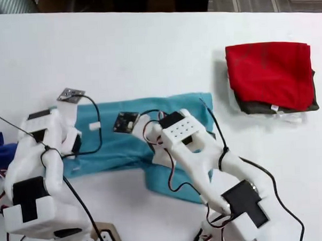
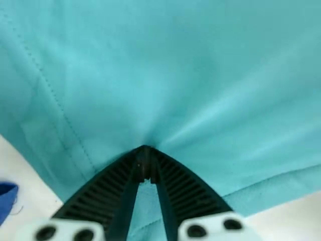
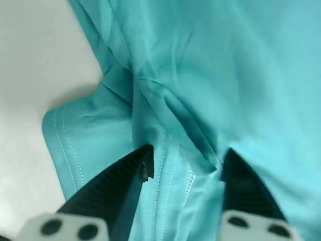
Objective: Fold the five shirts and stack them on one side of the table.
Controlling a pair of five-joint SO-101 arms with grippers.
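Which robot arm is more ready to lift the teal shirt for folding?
Left, probably: the left gripper is pinched shut on the teal shirt, while the right gripper is open over a wrinkled seam, holding nothing.

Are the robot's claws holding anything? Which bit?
The left gripper is shut on the teal shirt, pinching cloth near its edge. The right gripper is open over a stitched hem, gripping nothing.

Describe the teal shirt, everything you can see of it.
The teal shirt is thin, soft cloth with stitched hems, lying wrinkled on the white table beneath both arms. The left gripper is shut on a pinch of it. The open right gripper straddles a raised crease.
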